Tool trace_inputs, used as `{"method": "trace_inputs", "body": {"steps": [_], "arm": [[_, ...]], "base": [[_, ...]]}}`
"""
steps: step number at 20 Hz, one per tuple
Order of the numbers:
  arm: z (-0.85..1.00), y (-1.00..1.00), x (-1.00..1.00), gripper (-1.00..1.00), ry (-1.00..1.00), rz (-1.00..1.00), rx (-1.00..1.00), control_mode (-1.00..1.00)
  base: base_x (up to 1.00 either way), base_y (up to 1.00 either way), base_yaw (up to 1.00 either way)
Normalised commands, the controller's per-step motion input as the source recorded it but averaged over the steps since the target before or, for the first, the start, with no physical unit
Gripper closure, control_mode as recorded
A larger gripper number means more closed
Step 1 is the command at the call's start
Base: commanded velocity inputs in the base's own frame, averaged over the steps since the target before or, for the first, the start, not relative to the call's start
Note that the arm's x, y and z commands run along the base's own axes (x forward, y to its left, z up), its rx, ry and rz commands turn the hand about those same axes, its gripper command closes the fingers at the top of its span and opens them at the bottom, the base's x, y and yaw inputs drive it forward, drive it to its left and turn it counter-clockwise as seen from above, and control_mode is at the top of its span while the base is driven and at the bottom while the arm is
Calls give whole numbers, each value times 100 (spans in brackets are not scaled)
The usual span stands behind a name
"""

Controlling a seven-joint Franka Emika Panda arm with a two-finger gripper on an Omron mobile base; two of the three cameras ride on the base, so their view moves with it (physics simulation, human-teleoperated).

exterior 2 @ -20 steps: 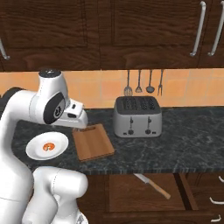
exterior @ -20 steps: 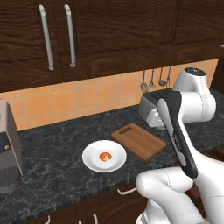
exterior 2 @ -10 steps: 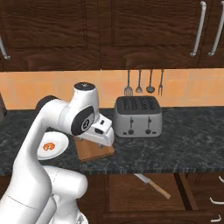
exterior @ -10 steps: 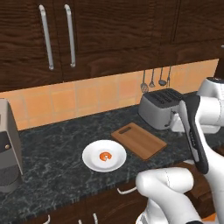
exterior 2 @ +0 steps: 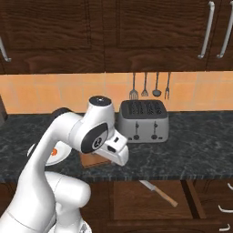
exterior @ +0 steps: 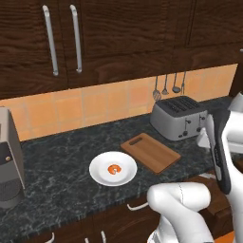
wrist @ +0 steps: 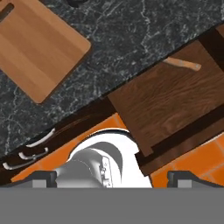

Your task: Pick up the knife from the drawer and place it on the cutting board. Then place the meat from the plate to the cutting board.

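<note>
Knife (exterior 2: 158, 192) lying flat in the open drawer (wrist: 170, 100), at five o'clock from the cutting board (wrist: 37, 46). It looks light, stiff and thin; best pinched across its wooden handle. Gripper (wrist: 112, 178) jaws spread wide, holding nothing.

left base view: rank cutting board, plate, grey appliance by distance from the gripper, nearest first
From the gripper, at the right of the view:
1. cutting board, next along the counter to its left.
2. plate, mid-counter, beyond the board.
3. grey appliance, far left edge.
</note>
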Motion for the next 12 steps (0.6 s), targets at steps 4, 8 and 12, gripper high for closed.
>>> {"method": "trace_inputs", "body": {"steps": [4,8,12], "arm": [[-6,-9,-14,-100,0,-2,2,-100],[-8,-33,-11,-100,0,-5,0,-100],[-27,-68,-44,-100,3,-13,4,-100]], "base": [[0,0,0],[0,0,0],[0,0,0]]}}
